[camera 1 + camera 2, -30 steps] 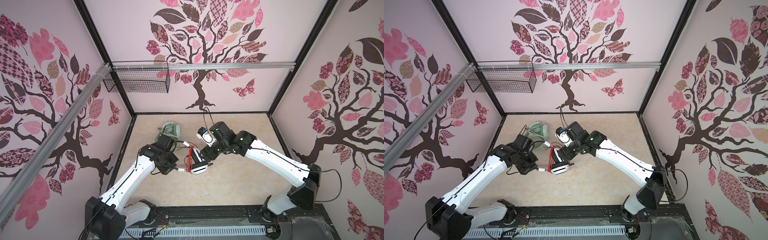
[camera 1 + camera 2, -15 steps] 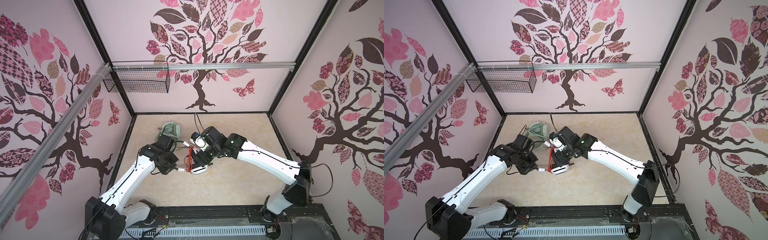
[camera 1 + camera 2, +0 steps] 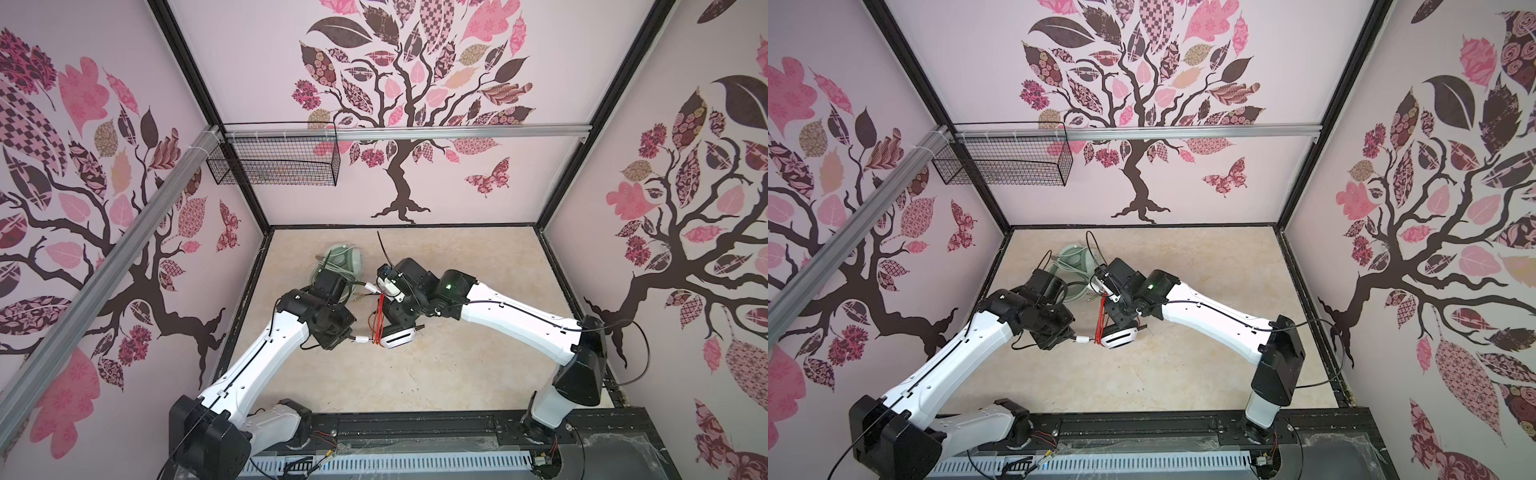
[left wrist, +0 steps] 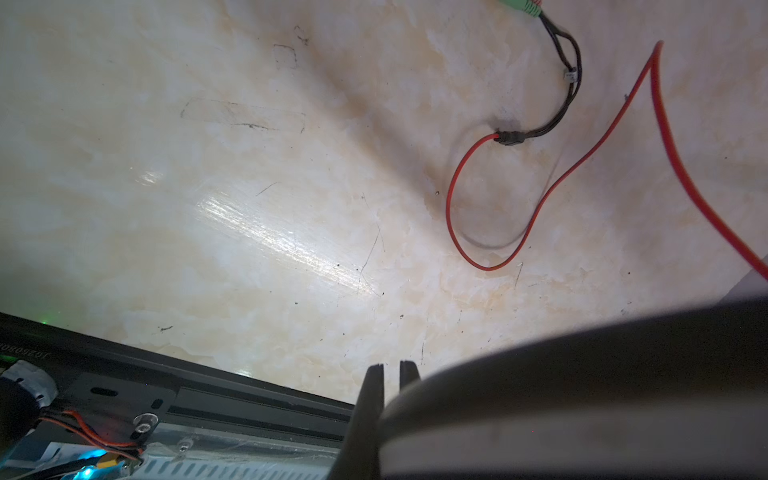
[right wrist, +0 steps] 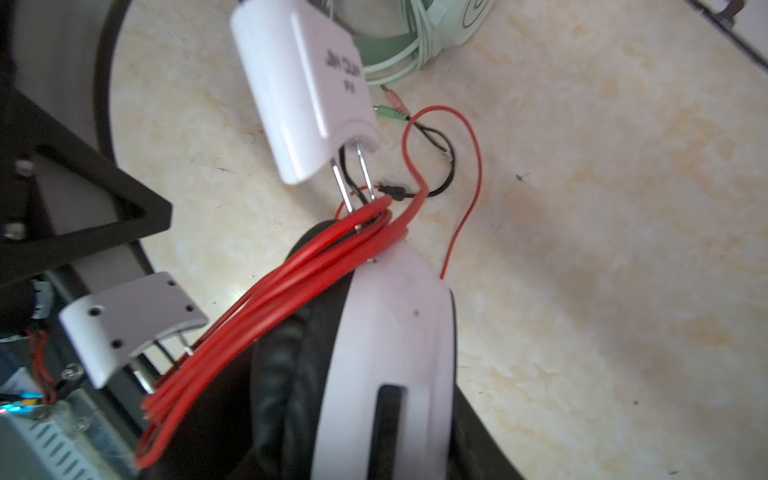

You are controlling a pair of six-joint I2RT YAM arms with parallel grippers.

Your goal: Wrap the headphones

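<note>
The white-and-black headphones [image 3: 398,338] hang just above the table's middle in both top views, ear cup [image 3: 1119,337] low. Several turns of orange-red cable [image 5: 291,291] wrap the cup and headband wires; the tail [image 4: 540,199] lies loose on the table, ending in green and pink plugs [image 5: 392,110]. My left gripper [image 3: 351,337] [image 4: 392,372] is shut on the headband beside a white slider piece [image 5: 129,324]. My right gripper [image 3: 401,326] [image 5: 386,436] comes down from above, its jaws against the ear cup's sides. The mint-green headphones [image 3: 343,262] [image 5: 440,25] lie behind, pale cable coiled on them.
A black wire basket [image 3: 274,166] hangs on the back wall at the left. A black rail [image 3: 415,428] [image 4: 208,399] runs along the table's front edge. Patterned walls close in the other three sides.
My right gripper has moved left, from beside the ear cup to over it, and its jaws have narrowed onto the cup. The left gripper has held still.
</note>
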